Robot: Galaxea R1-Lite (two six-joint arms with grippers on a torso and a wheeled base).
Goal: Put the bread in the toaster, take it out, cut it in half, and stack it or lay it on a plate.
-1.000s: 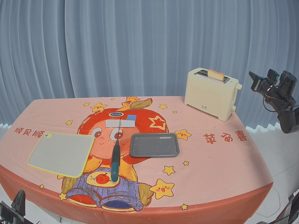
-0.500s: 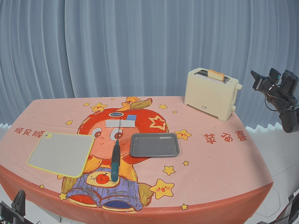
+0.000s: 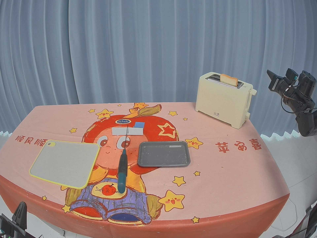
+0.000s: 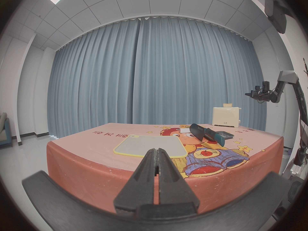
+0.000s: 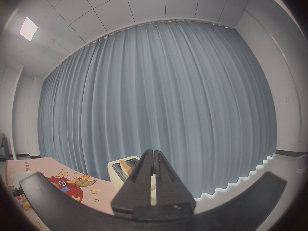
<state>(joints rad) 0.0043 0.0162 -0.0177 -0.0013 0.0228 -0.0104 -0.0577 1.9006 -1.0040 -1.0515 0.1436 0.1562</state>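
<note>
Your right gripper [image 5: 151, 152] has its fingers pressed flat together with nothing between them. It's hanging in the air off the right edge of the table [image 3: 231, 182], apart from the toaster [image 3: 224, 99].

The bread [image 3: 228, 79] is sitting in the toaster, with its top poking up out of a slot. The toaster itself stands at the far right corner of the table.

Your left gripper [image 4: 157, 150] is closed up too, with nothing pinched in it. It's parked low off the front-left of the table, pointing across at the board [image 3: 64, 162].

The grey plate [image 3: 164, 154] is about mid-table. The knife [image 3: 122, 171] lies just to its left, between the plate and the board and touching neither. Its teal handle points toward you and the blade runs away from you, with the tip over a pale strip [image 3: 119, 131]. The board lies flat near the front-left edge.
</note>
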